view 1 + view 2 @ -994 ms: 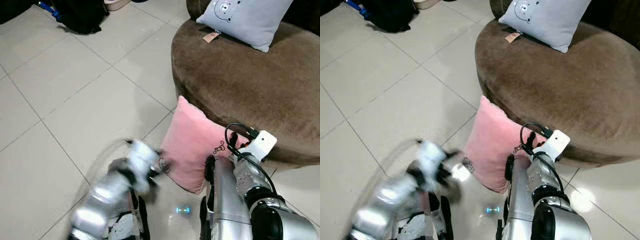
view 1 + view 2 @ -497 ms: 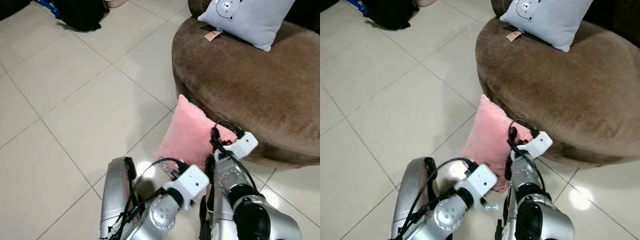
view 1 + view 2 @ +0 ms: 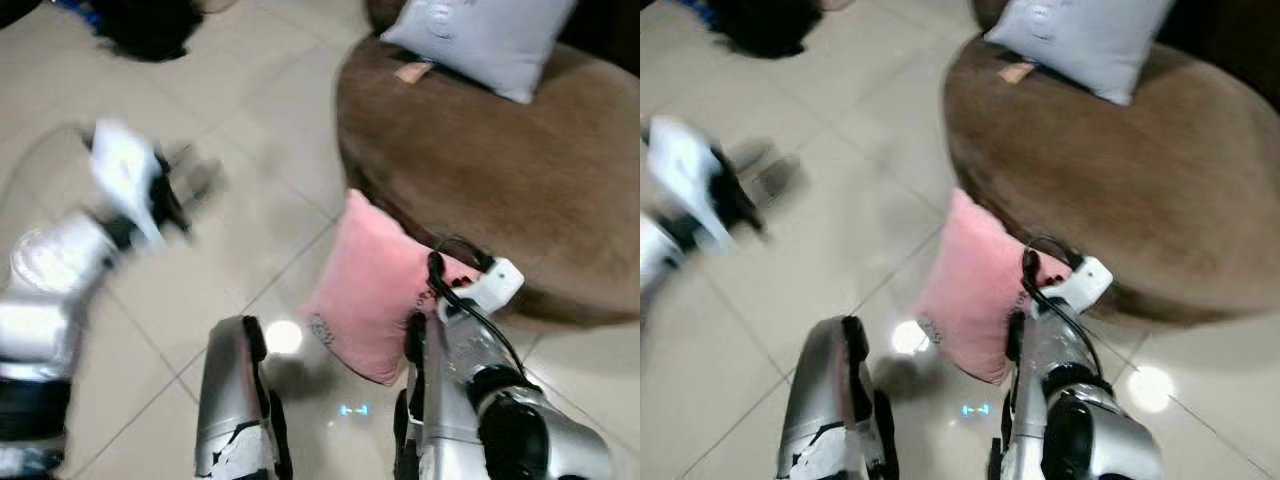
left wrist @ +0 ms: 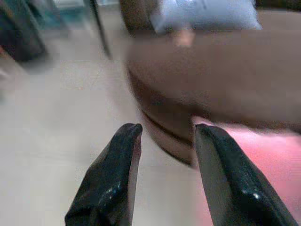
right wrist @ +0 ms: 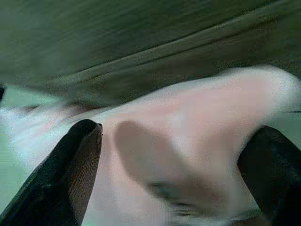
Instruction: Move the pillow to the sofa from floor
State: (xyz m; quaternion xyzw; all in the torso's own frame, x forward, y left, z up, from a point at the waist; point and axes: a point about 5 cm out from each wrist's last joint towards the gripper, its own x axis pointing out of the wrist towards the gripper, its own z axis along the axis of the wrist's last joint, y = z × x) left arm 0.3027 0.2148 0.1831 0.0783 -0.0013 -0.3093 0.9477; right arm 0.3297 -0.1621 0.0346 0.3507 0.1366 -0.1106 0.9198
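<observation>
The pink pillow [image 3: 368, 290] stands on the tiled floor, leaning against the front of the round brown sofa [image 3: 520, 170]. My right arm reaches down beside it, its white wrist [image 3: 487, 285] at the pillow's right edge. In the right wrist view my right gripper [image 5: 176, 136] is open, its fingers [image 5: 70, 174] spread wide with the pillow's face [image 5: 197, 117] close between them. My left gripper [image 3: 192, 180] is raised over the floor to the left, blurred by motion. In the left wrist view the left gripper [image 4: 170, 128] is open and holds nothing, facing the sofa [image 4: 211, 75] and the pillow [image 4: 263, 155].
A grey pillow with a bear print [image 3: 480, 40] lies on the sofa's seat. A black bag [image 3: 150, 20] sits on the floor at the far left. My silver leg [image 3: 232, 400] stands at the bottom, left of the pink pillow. Beige tiles [image 3: 250, 120] stretch to the left.
My left arm has swung from low beside the pillow up and out to the left. The right arm stays at the pillow's right edge. The pillow has not moved.
</observation>
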